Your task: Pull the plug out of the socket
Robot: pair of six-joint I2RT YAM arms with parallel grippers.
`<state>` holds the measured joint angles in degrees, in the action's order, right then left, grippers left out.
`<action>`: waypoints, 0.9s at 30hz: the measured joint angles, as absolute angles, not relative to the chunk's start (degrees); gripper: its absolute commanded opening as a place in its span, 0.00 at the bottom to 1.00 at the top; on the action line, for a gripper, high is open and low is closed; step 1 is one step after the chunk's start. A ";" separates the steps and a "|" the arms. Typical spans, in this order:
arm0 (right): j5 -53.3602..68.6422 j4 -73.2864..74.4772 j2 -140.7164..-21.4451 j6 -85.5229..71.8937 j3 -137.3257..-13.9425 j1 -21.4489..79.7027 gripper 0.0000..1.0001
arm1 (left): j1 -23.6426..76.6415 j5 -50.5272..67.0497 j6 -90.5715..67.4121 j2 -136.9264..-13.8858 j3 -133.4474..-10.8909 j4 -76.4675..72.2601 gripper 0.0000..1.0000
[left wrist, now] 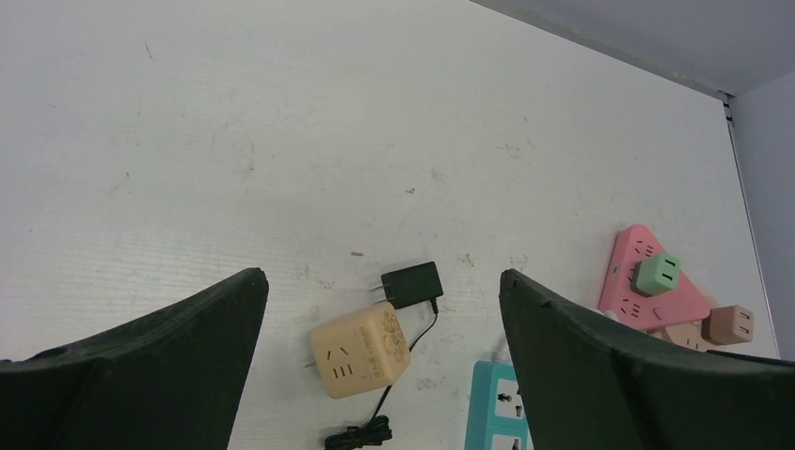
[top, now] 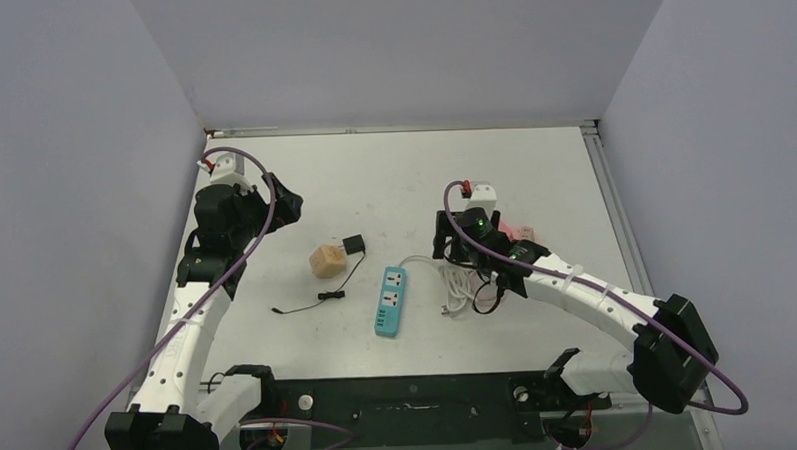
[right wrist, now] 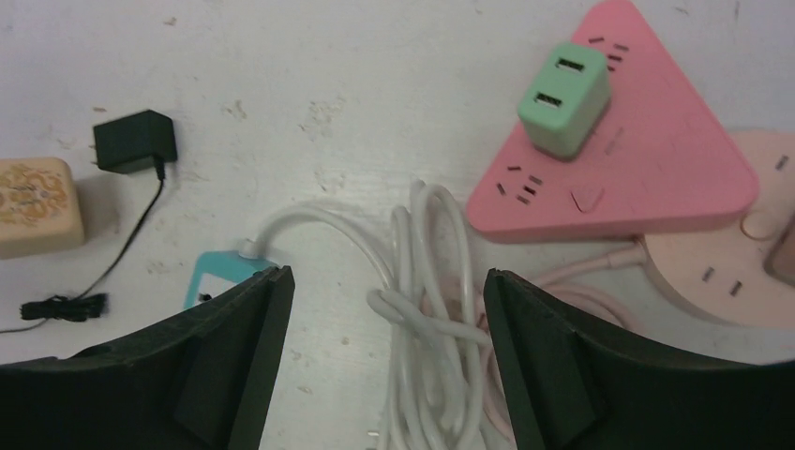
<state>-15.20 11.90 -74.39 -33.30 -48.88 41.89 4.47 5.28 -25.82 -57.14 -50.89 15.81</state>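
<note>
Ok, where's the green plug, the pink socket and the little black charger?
green plug point(right wrist: 562, 98), right wrist view, its top face.
pink socket point(right wrist: 656, 169), right wrist view, bare top surface.
black charger point(left wrist: 412, 283), left wrist view, its body.

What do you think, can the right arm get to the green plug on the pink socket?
Probably yes. The right tool is open and close by, and the green plug stands bare on top of the pink socket, with nothing blocking it.

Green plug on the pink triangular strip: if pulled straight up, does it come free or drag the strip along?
The green plug looks like a rigid, blocky shell, so it should probably not deform in a squeeze. Its sides look smooth, so some slip is possible. The pink strip looks like light plastic with nothing pinning it, so it will likely lift with the plug unless held down.
</note>
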 measured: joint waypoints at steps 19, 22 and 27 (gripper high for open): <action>-9.54 21.43 -71.09 -35.81 -41.52 40.47 0.54 | 4.84 6.48 -25.85 -58.43 -50.89 15.84 0.91; -8.51 20.36 -73.58 -35.68 -41.52 40.47 0.36 | 4.84 6.48 -25.85 -58.43 -50.92 15.84 0.91; -6.92 18.81 -75.85 -35.68 -41.52 40.49 0.15 | 4.91 6.50 -25.85 -58.72 -50.92 15.84 0.91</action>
